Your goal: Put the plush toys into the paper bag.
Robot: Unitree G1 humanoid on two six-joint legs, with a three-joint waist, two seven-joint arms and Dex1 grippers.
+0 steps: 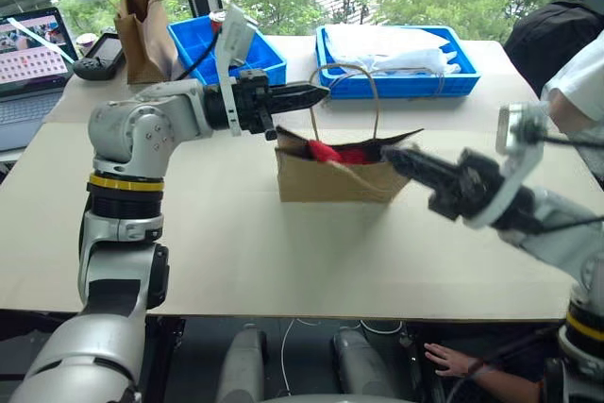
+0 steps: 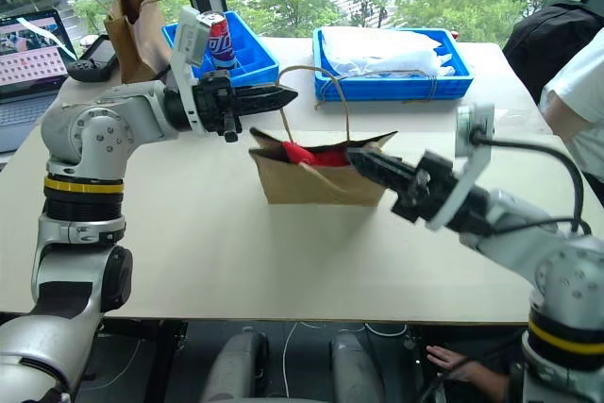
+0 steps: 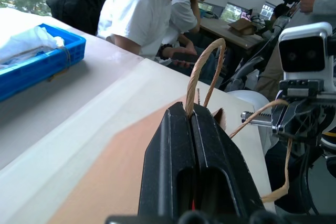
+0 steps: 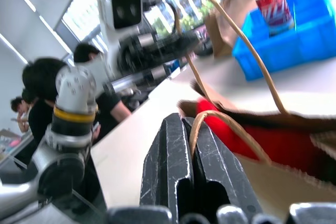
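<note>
1. Right wrist view: the right gripper (image 4: pixel 193 145) has its two fingers pressed together on a twine handle (image 4: pixel 226 129) of the paper bag (image 1: pixel 340 176), probably to hold the near side of the mouth up.
2. The bag stands mid-table (image 1: pixel 236 261), mouth open. One plush toy, the red chili (image 1: pixel 340 152), lies inside it. I cannot tell whether the green one is in there too.
3. The left gripper (image 1: pixel 316 93) reaches level across the bag's far side, jaws clamped on the other handle (image 3: pixel 202 74). Judged from that, both arms are spreading or lifting the bag by its two loops.
4. Farther back: two blue bins (image 1: pixel 396 82), one holding white plastic (image 1: pixel 392 49), the other a red can (image 2: pixel 219 40).
5. At the far corner stand one narrower brown bag (image 1: pixel 142 30) and a laptop (image 1: pixel 33 44). A person in a white shirt (image 3: pixel 139 11) sits beside the table.
</note>
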